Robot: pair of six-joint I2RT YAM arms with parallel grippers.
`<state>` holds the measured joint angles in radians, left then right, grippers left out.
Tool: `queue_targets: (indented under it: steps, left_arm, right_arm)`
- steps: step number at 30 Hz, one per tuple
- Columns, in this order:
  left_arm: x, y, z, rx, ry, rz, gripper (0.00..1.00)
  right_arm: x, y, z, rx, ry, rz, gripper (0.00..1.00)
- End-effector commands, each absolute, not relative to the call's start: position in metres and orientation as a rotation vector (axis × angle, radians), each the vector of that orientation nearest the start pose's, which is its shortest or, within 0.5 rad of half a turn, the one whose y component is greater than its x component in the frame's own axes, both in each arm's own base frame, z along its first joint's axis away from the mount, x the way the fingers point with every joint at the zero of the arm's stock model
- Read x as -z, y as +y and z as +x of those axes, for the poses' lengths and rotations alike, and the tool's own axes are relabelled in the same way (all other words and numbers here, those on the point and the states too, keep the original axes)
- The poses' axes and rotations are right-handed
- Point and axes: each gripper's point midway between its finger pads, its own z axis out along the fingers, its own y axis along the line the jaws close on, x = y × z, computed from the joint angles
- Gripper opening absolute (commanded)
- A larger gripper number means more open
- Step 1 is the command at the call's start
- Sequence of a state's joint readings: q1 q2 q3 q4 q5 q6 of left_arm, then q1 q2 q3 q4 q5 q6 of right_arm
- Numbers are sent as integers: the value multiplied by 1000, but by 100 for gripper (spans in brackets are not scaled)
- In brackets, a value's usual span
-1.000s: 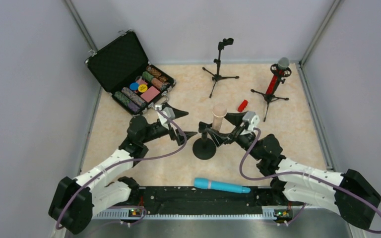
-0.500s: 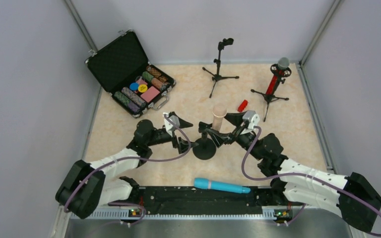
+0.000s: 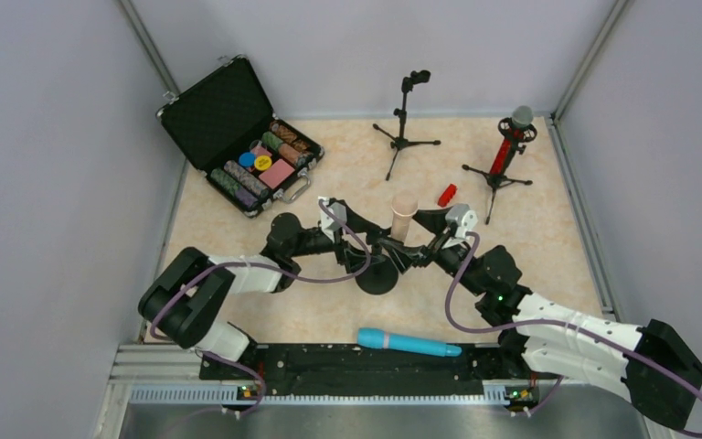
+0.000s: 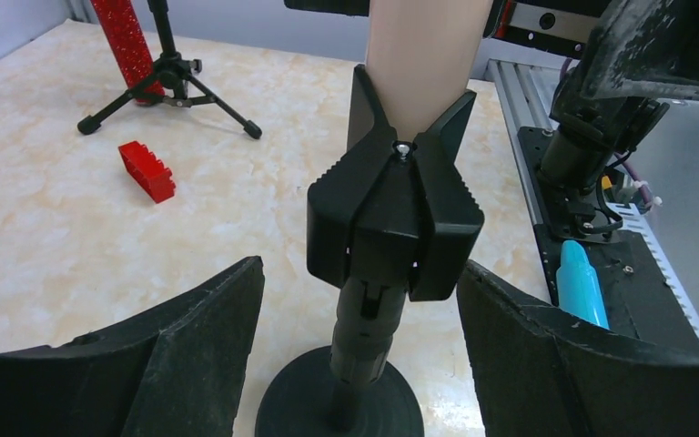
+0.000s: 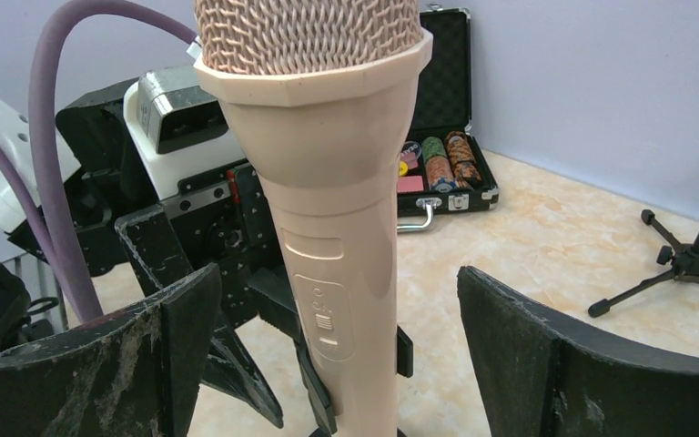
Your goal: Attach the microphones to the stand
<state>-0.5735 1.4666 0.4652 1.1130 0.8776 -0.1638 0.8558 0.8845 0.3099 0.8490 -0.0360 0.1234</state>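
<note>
The beige microphone point(image 3: 405, 212) stands upright at the middle of the table, its lower body seated in the black clip of a round-based stand point(image 3: 377, 274). The left claw point(image 4: 359, 273) is spread wide, one finger at 9 o'clock and one at 3 o'clock of the stand's clip, with a gap on each side. The right claw point(image 5: 339, 273) is likewise spread, its fingers flanking the microphone's body without touching it.

The glittery red microphone point(image 3: 512, 137) sits tilted in a tripod stand point(image 3: 498, 178) at 2 o'clock. A small red block point(image 3: 447, 194) lies between it and the beige one. The blue microphone point(image 3: 409, 343) lies flat at 6 o'clock, on the black rail between the arm bases. A bare tripod stand point(image 3: 404, 128) is at 12 o'clock. An open case point(image 3: 238, 137) of chips lies at 10 o'clock.
</note>
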Motion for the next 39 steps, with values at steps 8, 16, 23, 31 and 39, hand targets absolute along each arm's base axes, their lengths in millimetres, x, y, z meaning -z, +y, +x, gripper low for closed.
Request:
queue_targets:
  steps: [8,16,23,31,39]
  left_arm:
    - [-214,-322,215,1312,1008,1019,67]
    - [-211,-322,214,1314,1003,1031,49]
    - [-211,-323,213,1322,1008,1040,5]
    - [-226,-321,214,1302,976,1025,0]
    - [-259,-316,221,1208,958,985,0]
  right_arm:
    - [-299,263,212,-858,1153,-492,97]
    - [-299,262,211,-856,1151,-495,97]
    - [-295,259,210,-846,1166,-495,97]
    - [-276,247,203,-803,1205,-532,98]
    - [-255,242,182,-807,1186,-644,99]
